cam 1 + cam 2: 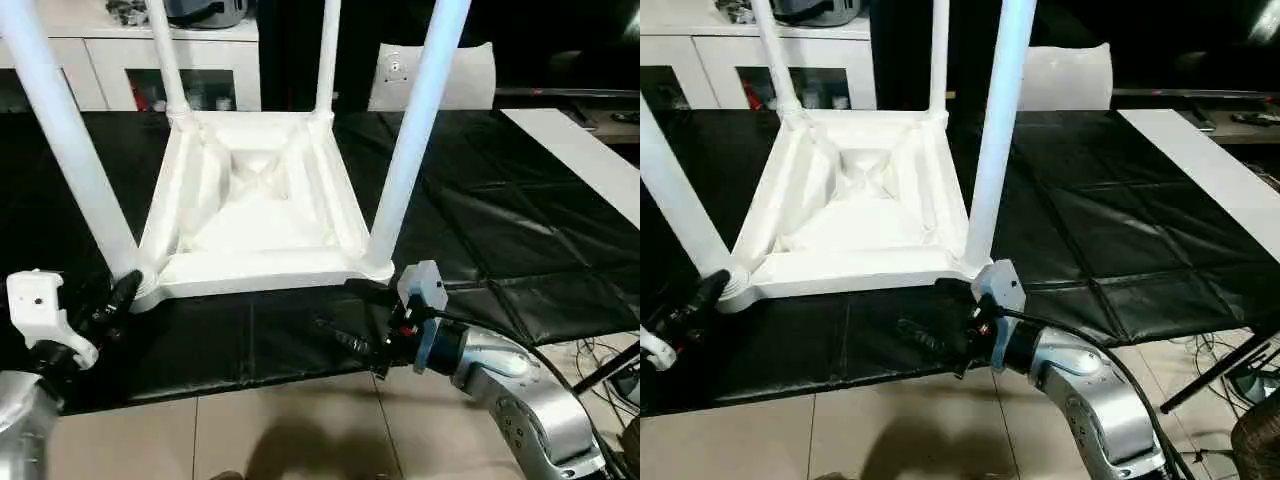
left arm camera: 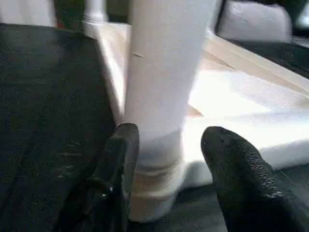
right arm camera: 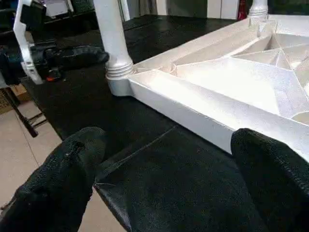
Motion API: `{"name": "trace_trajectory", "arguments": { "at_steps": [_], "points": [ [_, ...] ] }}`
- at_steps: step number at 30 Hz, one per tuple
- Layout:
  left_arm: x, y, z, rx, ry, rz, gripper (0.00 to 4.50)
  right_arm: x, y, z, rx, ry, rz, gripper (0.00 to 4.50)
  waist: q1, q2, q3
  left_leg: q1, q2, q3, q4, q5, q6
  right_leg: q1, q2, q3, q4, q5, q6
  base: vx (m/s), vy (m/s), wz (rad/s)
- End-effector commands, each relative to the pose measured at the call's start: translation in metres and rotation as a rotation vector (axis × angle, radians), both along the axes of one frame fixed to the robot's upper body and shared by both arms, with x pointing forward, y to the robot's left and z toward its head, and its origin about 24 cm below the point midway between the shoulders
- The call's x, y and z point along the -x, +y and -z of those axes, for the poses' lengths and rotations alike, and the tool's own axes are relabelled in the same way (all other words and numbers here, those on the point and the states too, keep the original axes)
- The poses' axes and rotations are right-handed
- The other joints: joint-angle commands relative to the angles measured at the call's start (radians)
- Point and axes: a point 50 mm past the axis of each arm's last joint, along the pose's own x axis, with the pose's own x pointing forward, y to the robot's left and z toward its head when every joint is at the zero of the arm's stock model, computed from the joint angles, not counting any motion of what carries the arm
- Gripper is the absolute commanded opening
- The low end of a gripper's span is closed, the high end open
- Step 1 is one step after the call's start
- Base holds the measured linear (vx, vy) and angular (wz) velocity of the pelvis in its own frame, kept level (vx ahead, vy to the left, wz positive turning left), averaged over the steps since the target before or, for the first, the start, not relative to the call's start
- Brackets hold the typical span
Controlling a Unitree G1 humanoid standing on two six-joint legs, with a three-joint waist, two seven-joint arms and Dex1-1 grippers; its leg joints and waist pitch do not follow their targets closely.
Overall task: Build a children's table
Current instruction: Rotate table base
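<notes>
Nearest the camera, the right gripper (image 1: 365, 325) hangs over the near edge of the black mat (image 1: 520, 240), its 2 fingers spread wide and empty, close to the tabletop's (image 1: 255, 195) near right corner. Upside down on the mat, that white tabletop carries 4 legs (image 1: 415, 130) standing in its corner sockets. At the near left leg (image 2: 161, 72), the left gripper (image 2: 169, 159) straddles the base, fingers parted, not clamping it.

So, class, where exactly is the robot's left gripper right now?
The left gripper sits at the tabletop's near left corner, beside the base of the leg standing there.
</notes>
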Motion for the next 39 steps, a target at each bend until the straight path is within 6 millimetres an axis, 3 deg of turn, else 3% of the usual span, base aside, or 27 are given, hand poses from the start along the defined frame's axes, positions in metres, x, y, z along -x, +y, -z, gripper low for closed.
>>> {"name": "trace_trajectory", "arguments": {
  "at_steps": [1,6,7,9,12,14,15,19,25,28,31,32,34,35,36,37,39],
  "points": [
    [0.002,0.005,-0.001,0.019,0.008,0.026,2.78,-0.001,-0.001,0.002,0.006,0.007,-0.005,4.50,-0.004,0.021,-0.030,0.039,0.029,-0.022,-0.100,-0.690,-0.066,-0.008,-0.046,0.037,-0.106,-0.588,-0.055,0.000,0.000,0.00],
    [-0.002,0.013,-0.003,0.040,0.002,0.065,3.17,-0.001,0.000,0.003,0.003,0.006,-0.013,4.50,-0.005,0.025,-0.028,0.040,0.029,-0.026,-0.101,-0.704,-0.068,-0.003,-0.049,0.033,-0.108,-0.624,-0.043,0.000,0.000,0.00],
    [-0.003,0.013,-0.003,0.040,0.001,0.068,3.21,-0.001,0.000,0.003,0.003,0.007,-0.014,4.50,-0.007,0.014,-0.028,0.038,0.029,-0.026,-0.102,-0.701,-0.066,-0.002,-0.049,0.033,-0.109,-0.627,-0.042,0.000,0.000,0.00],
    [-0.009,0.015,-0.004,0.031,0.003,0.077,3.40,-0.001,0.001,0.003,0.002,0.006,-0.019,4.50,-0.004,0.022,-0.028,0.043,0.029,-0.026,-0.101,-0.705,-0.069,-0.004,-0.050,0.034,-0.108,-0.624,-0.047,0.000,0.000,0.00],
    [-0.021,0.019,-0.005,0.024,0.000,0.086,3.61,-0.002,0.001,0.003,0.004,0.006,-0.024,4.50,-0.003,0.019,-0.027,0.048,0.026,-0.026,-0.100,-0.707,-0.067,-0.007,-0.050,0.032,-0.112,-0.646,-0.035,0.000,0.000,0.00],
    [-0.025,0.021,-0.005,0.027,0.000,0.088,3.73,-0.002,0.001,0.003,0.005,0.005,-0.026,4.50,-0.006,0.020,-0.025,0.040,0.030,-0.030,-0.106,-0.715,-0.073,0.001,-0.052,0.030,-0.108,-0.636,-0.040,0.000,0.000,0.00],
    [-0.028,0.022,-0.005,0.027,-0.001,0.091,3.85,-0.002,0.001,0.004,0.005,0.004,-0.028,4.50,-0.005,0.023,-0.028,0.043,0.029,-0.030,-0.105,-0.720,-0.076,0.000,-0.052,0.031,-0.107,-0.632,-0.042,0.000,0.000,0.00],
    [-0.036,0.022,-0.006,0.046,0.000,0.143,4.06,-0.003,0.001,0.003,0.006,0.003,-0.029,4.50,-0.005,0.019,-0.029,0.047,0.027,-0.027,-0.101,-0.708,-0.070,-0.005,-0.056,0.034,-0.111,-0.646,-0.043,0.000,0.000,0.00],
    [-0.046,0.013,-0.008,0.059,0.014,0.276,4.47,-0.004,-0.001,0.006,0.023,0.004,-0.015,4.50,0.002,0.019,-0.033,0.043,0.033,-0.023,-0.107,-0.674,-0.070,-0.004,-0.057,0.046,-0.098,-0.571,-0.077,0.000,0.000,0.00],
    [-0.047,0.007,-0.008,0.080,0.033,0.326,4.47,-0.006,-0.001,0.007,0.037,0.011,0.010,4.50,0.006,0.021,-0.037,0.039,0.035,-0.019,-0.110,-0.640,-0.072,0.000,-0.056,0.052,-0.087,-0.499,-0.109,0.000,0.000,0.00],
    [-0.044,-0.003,-0.009,0.126,0.066,0.407,4.47,-0.012,-0.003,0.012,0.077,0.022,0.079,4.50,0.014,0.020,-0.043,0.031,0.037,-0.011,-0.112,-0.554,-0.068,0.007,-0.054,0.060,-0.071,-0.403,-0.147,0.000,0.000,0.00],
    [-0.037,-0.018,-0.009,0.144,0.095,0.503,4.47,-0.018,-0.006,0.018,0.131,0.029,0.163,4.50,0.018,0.018,-0.046,0.031,0.039,-0.007,-0.112,-0.520,-0.068,0.009,-0.054,0.062,-0.065,-0.357,-0.161,0.000,0.000,0.00],
    [-0.033,-0.024,-0.009,0.149,0.108,0.548,4.47,-0.020,-0.008,0.021,0.152,0.034,0.197,4.50,0.021,0.018,-0.046,0.028,0.039,0.000,-0.114,-0.477,-0.069,0.012,-0.049,0.062,-0.060,-0.319,-0.176,0.000,0.000,0.00],
    [-0.029,-0.036,-0.009,0.152,0.110,0.605,4.47,-0.022,-0.009,0.024,0.174,0.041,0.216,4.50,0.025,0.010,-0.048,0.038,0.038,0.009,-0.109,-0.468,-0.062,0.006,-0.046,0.066,-0.063,-0.304,-0.180,0.000,0.000,0.00],
    [-0.028,-0.039,-0.009,0.153,0.110,0.618,4.47,-0.022,-0.009,0.025,0.181,0.043,0.220,4.50,0.028,0.010,-0.049,0.032,0.038,0.009,-0.110,-0.443,-0.057,0.014,-0.049,0.068,-0.057,-0.294,-0.182,0.000,0.000,0.00],
    [-0.022,-0.054,-0.010,0.164,0.116,0.689,4.47,-0.024,-0.009,0.029,0.215,0.048,0.246,4.50,0.030,0.009,-0.051,0.031,0.038,0.011,-0.110,-0.416,-0.054,0.018,-0.047,0.069,-0.056,-0.283,-0.176,0.000,0.000,0.00],
    [-0.019,-0.064,-0.011,0.171,0.118,0.732,4.47,-0.026,-0.010,0.032,0.241,0.054,0.274,4.50,0.028,-0.004,-0.053,0.029,0.035,0.017,-0.107,-0.367,-0.041,0.019,-0.042,0.074,-0.055,-0.260,-0.175,0.000,0.000,0.00]
  ]
}}
